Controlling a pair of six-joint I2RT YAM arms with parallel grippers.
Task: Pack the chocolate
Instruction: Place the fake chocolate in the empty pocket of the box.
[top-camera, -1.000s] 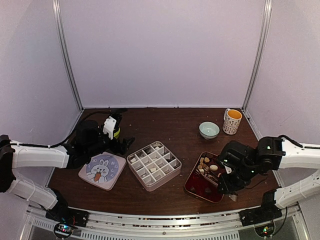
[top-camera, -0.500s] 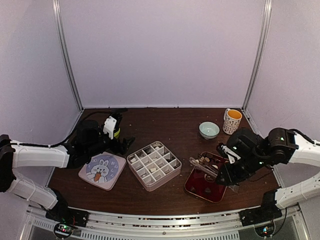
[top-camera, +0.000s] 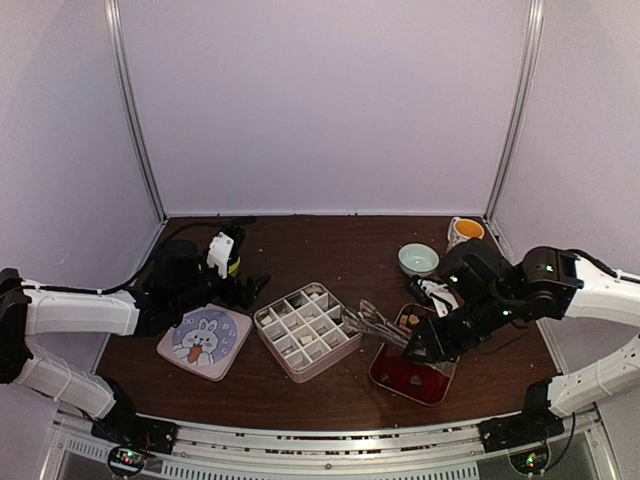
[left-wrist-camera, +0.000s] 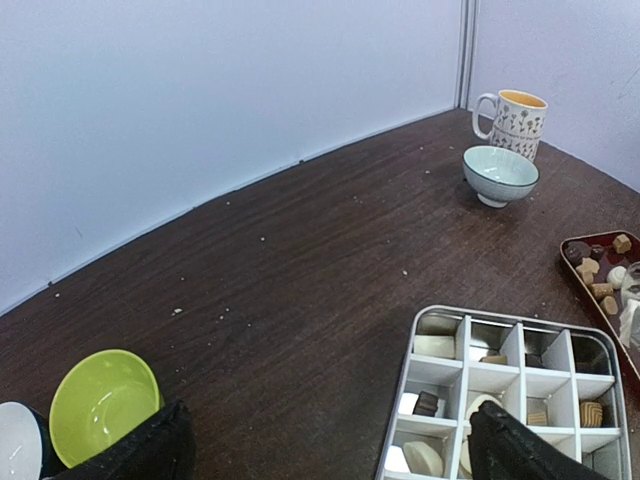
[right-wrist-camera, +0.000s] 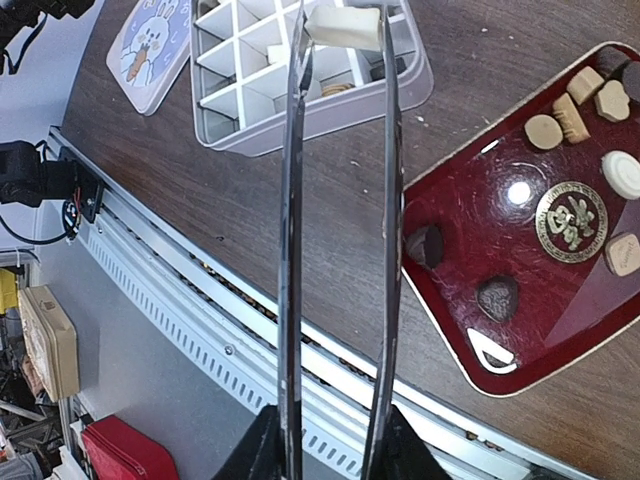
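Right gripper (right-wrist-camera: 332, 445) clamps tongs (right-wrist-camera: 292, 250) pinching white chocolate (right-wrist-camera: 343, 27); left gripper (left-wrist-camera: 325, 450) wide open, empty; tray emblem (right-wrist-camera: 571, 221) illegible

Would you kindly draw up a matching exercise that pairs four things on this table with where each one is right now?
Things:
1. white chocolate piece
2. mug
3. pale bowl
4. rabbit lid

Places:
A. in the back right corner
B. just left of the divided box
C. pinched between the tips of the tongs
D. right beside the mug, on its left

Pairs: 1-C, 2-A, 3-D, 4-B
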